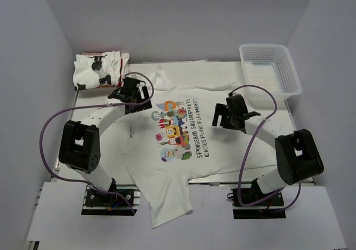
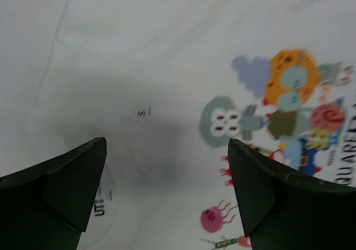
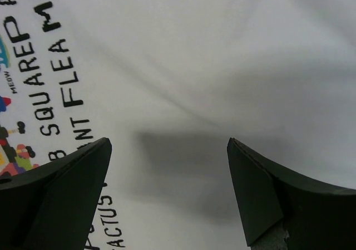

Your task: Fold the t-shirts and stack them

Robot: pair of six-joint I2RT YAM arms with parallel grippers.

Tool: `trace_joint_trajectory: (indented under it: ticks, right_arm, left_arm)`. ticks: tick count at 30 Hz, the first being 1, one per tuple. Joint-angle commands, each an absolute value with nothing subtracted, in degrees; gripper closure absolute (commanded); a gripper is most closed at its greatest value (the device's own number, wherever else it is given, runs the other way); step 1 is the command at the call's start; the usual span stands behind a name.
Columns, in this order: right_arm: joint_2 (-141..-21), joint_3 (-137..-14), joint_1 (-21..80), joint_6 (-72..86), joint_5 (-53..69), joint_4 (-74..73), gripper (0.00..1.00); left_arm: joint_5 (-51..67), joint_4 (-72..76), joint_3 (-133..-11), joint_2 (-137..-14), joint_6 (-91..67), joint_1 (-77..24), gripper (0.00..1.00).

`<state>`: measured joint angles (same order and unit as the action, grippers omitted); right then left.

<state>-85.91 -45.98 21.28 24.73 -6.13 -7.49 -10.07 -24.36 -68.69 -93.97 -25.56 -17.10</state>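
T-shirt [image 1: 177, 150] flat beneath both parted jaws

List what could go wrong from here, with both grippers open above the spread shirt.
1. The spread t-shirt hangs over the near table edge beside the left arm's base; a pull could snag it there.
2. Creases run under the right gripper; a pinch there may fold crooked.

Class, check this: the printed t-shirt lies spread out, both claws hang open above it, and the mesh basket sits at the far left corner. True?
No: the top external view shows the mesh basket at the far right corner. The rest holds.
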Motion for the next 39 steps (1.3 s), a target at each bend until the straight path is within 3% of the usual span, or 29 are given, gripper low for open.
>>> trace_joint_trajectory:
  ticks: [1, 8, 10, 17, 25, 32, 35, 39]
  right_arm:
    - [-84.03, -43.69, 21.36, 25.93, -9.40, -10.46, 0.10]
    - [-84.90, -41.05, 21.36, 26.02, -9.58, -9.14, 0.10]
    - [-86.12, -41.04, 21.45, 25.49, -8.88, -7.74, 0.10]
    - [-92.98, -46.66, 21.53, 24.79, -6.06, -6.59, 0.10]
    - [-103.96, -61.31, 21.18, 22.41, -7.20, -9.74, 0.10]
    - [-107.05, -72.93, 21.53, 20.04, -6.77, -13.01, 0.10]
    - [-101.98, -71.38, 21.71, 19.86, -5.98, -12.14, 0.10]
    - [-90.48, -62.70, 21.71, 22.41, -5.10, -8.28, 0.10]
  left_arm:
    - [-9.14, -23.55, -62.76, -91.76, -28.30, -17.05, 0.00]
    - [-9.14, -22.15, -60.21, -99.38, -28.30, -15.64, 0.00]
    - [-12.37, -25.20, -65.19, -104.04, -28.30, -15.12, 0.00]
    - [-19.86, -37.61, -94.50, -128.47, -29.10, -11.08, 0.00]
    - [-11.96, -43.07, -125.74, -146.16, -23.47, -8.53, 0.00]
    - [-9.05, -41.92, -127.27, -138.62, -19.51, -7.47, 0.00]
    - [-8.44, -41.40, -121.05, -128.53, -19.51, -7.47, 0.00]
    - [-5.02, -40.34, -103.52, -111.92, -25.81, -8.00, 0.00]
